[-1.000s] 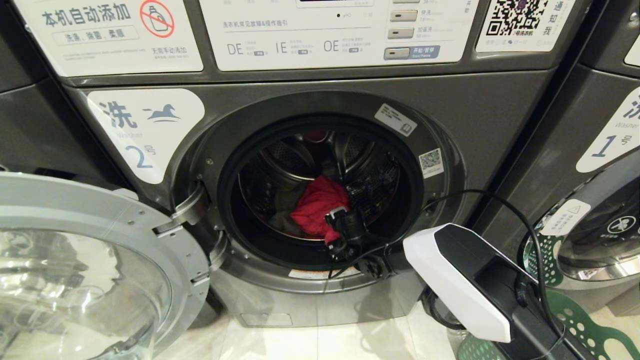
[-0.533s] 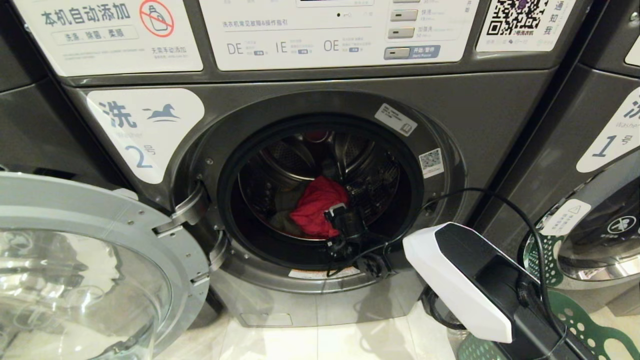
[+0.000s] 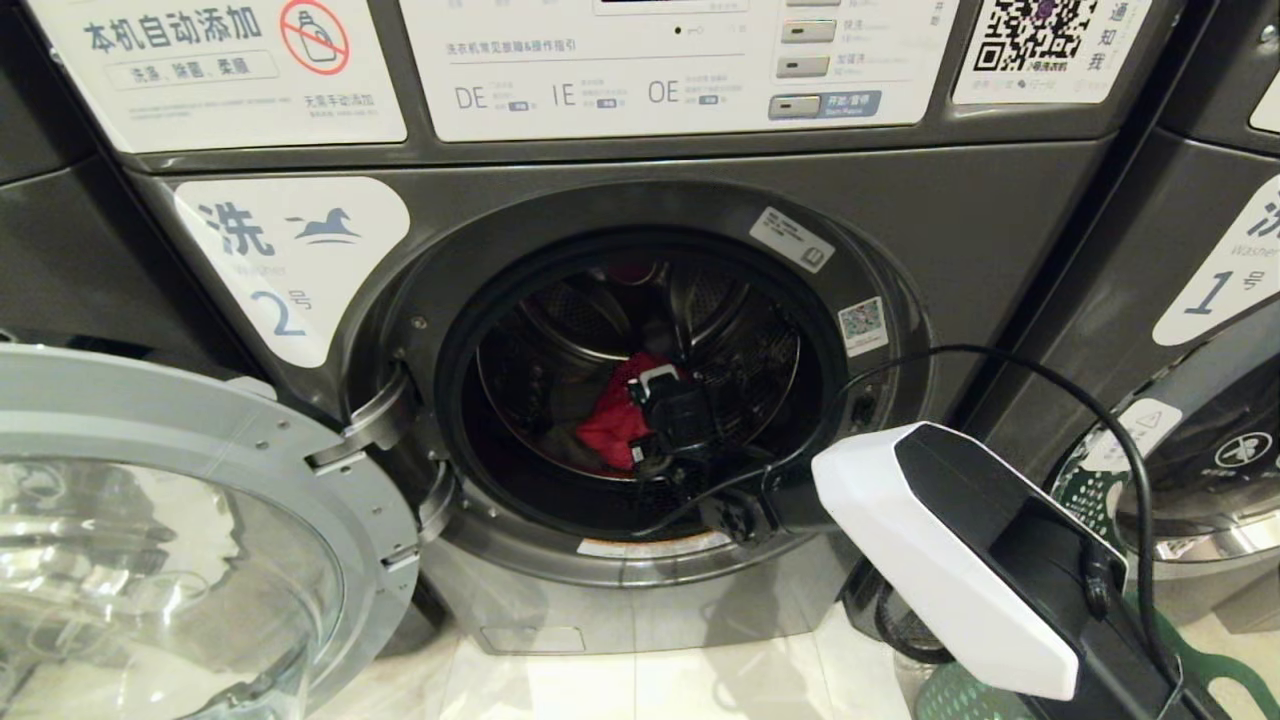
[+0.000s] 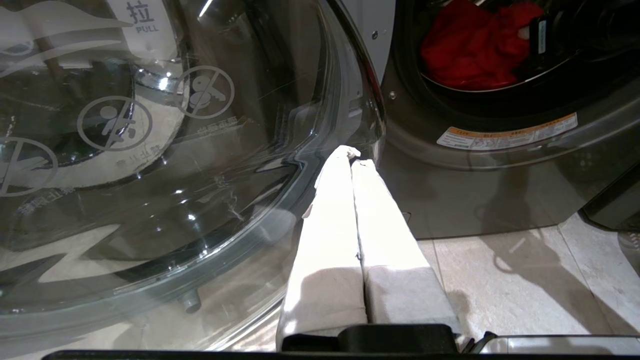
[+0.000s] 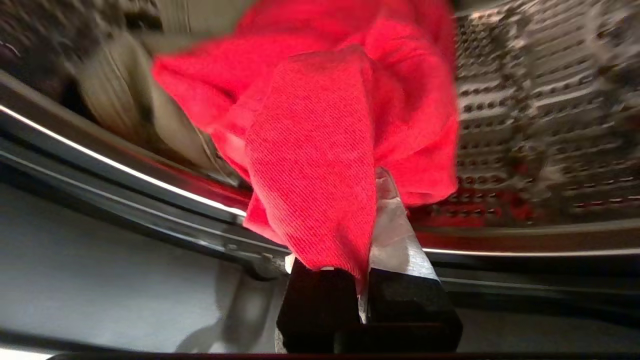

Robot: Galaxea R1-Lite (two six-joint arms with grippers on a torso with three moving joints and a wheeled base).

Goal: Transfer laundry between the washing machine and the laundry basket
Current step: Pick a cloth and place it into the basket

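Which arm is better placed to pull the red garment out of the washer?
Right. The right gripper is inside the drum, jaws shut on the red garment. The left gripper hangs shut beside the open door.

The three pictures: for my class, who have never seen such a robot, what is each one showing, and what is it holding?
The wide picture is from the robot's head, facing the washing machine labelled 2, its door swung open. The other two come from cameras on the wrists. The right gripper reaches inside the drum and is shut on the red garment; a duller cloth lies beside it. The left gripper is shut, empty, parked by the glass door. The green laundry basket stands at the right.
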